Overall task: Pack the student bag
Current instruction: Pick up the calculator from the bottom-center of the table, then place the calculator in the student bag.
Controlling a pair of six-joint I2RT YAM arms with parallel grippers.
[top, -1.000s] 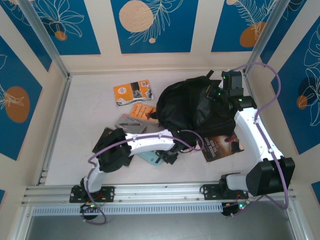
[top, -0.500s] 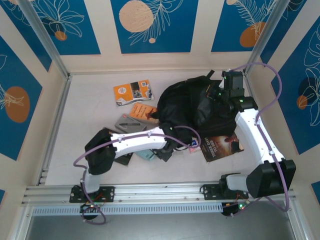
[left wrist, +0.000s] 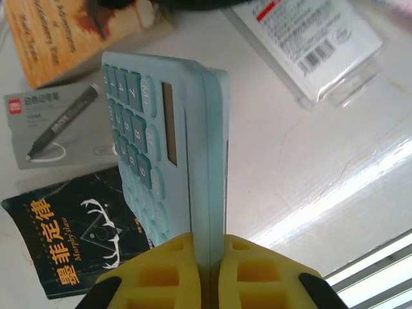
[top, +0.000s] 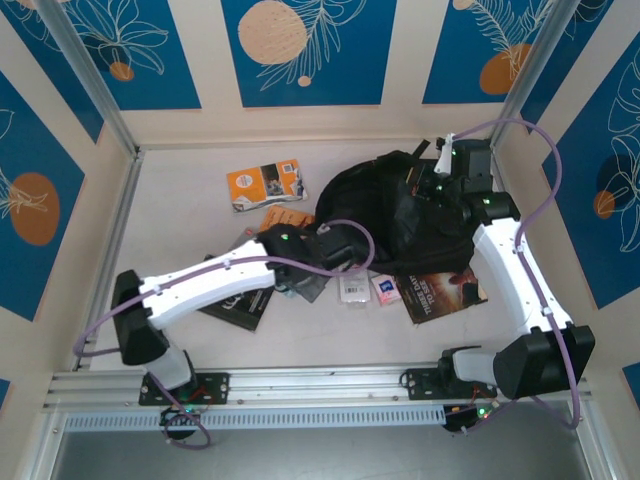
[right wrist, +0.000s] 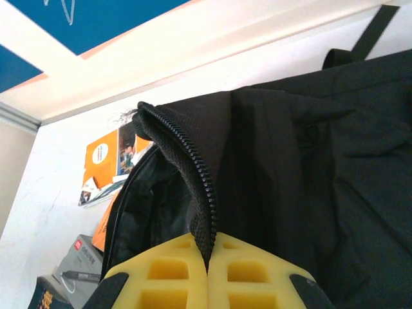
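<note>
The student bag is a black backpack lying at the back right of the table. Its zipped opening gapes toward the left. My right gripper is shut on the zipper edge of that opening and holds it up; in the top view it sits over the bag's far side. My left gripper is shut on a light blue calculator, gripped edge-on and raised off the table. In the top view the left gripper hangs just left of the bag's opening.
An orange booklet, an orange book, a grey pen box and a black book lie left of the bag. A clear packet, a small card and a dark book lie in front of it.
My left gripper closed on the calculator, lifted it off the table near the front and carried it back toward the bag's opening. The right gripper kept its hold on the zipper edge.
</note>
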